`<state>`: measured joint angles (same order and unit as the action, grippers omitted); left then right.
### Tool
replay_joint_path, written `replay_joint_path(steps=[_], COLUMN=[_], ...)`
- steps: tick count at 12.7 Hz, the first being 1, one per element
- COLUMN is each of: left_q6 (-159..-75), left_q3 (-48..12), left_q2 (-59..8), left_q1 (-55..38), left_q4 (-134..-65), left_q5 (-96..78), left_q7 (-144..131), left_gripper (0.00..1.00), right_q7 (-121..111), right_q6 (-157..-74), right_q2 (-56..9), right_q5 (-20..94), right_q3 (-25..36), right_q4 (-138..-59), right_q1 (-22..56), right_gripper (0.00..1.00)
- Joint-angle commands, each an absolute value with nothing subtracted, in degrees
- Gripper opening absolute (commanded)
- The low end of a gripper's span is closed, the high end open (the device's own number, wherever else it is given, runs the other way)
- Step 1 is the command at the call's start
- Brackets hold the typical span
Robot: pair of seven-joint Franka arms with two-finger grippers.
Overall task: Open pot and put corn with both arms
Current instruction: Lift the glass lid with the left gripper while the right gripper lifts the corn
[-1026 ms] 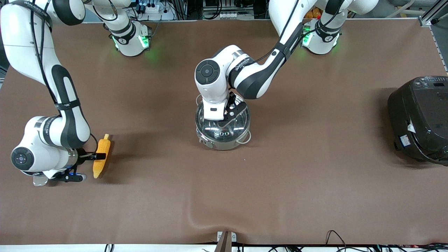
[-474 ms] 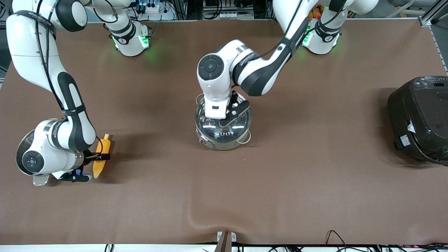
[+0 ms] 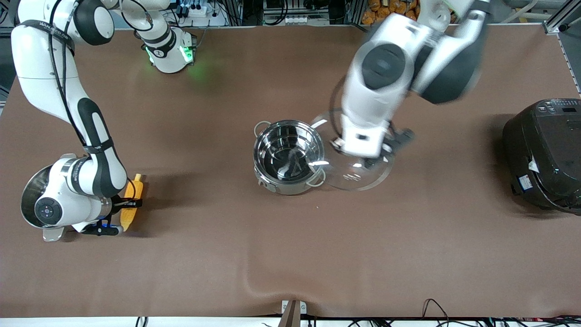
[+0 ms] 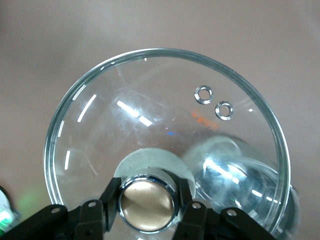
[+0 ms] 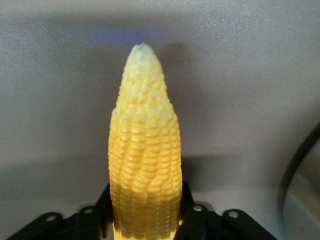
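My right pincer [image 3: 119,205] is closing on the corn [image 3: 129,206] low at the right arm's end of the desk [image 3: 290,254]. The pot [image 3: 288,156] stands open mid-desk. My left pincer [image 3: 368,154] clamps the lid [image 3: 358,175] by its knob; I'd swing it well aside first.

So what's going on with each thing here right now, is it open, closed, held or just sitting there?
pot: open, lid off, nothing inside.
glass lid: held up by its knob, beside the pot toward the left arm's end.
left gripper: shut on the lid's knob.
corn: not yet gripped, its lower part between the right gripper's fingers, at the table's right-arm end.
right gripper: closing on the corn.
black cooker: closed, untouched.
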<state>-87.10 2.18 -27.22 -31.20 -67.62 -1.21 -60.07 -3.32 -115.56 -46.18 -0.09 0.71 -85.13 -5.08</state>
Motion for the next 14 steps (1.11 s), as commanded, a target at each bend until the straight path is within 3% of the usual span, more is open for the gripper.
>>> replay_joint_path(steps=[1,4,7,11,12,14], left_q6=[-88.0,-94.9,-117.3,-138.6,-144.9,-146.2], left_q3=[1.7,1.4,1.5,1.4,1.5,1.5], left_q2=[-25.8,-24.6,-17.8,-17.7,-18.8,-20.9], left_q1=[-22.0,-12.2,-7.0,-4.7,-4.7,-3.3], left_q4=[-73.4,-81.9,-105.3,-123.7,-126.4,-125.9], left_q5=[1.0,1.3,1.3,1.3,1.4,1.4], left_q7=[-45.3,-34.5,-26.7,-25.8,-24.7,-22.3], left_gripper=[0.00,0.00,0.00,0.00,0.00,0.00], right_q7=[-5.3,-5.4,-6.2,-6.3,-6.3,-5.6], right_q6=[-115.9,-115.8,-114.0,-108.3,-107.2,-105.8], right_q2=[-46.7,-45.9,-41.8,-33.2,-31.4,-28.5], right_q5=[0.5,0.5,0.4,0.4,0.4,0.7], right_q3=[0.4,0.4,0.1,0.1,0.1,0.0], right_q4=[-84.5,-84.6,-84.4,-84.1,-83.9,-83.5], right_q1=[-5.5,-5.1,-2.7,5.4,8.9,14.7], right_gripper=[0.00,0.00,0.00,0.00,0.00,0.00])
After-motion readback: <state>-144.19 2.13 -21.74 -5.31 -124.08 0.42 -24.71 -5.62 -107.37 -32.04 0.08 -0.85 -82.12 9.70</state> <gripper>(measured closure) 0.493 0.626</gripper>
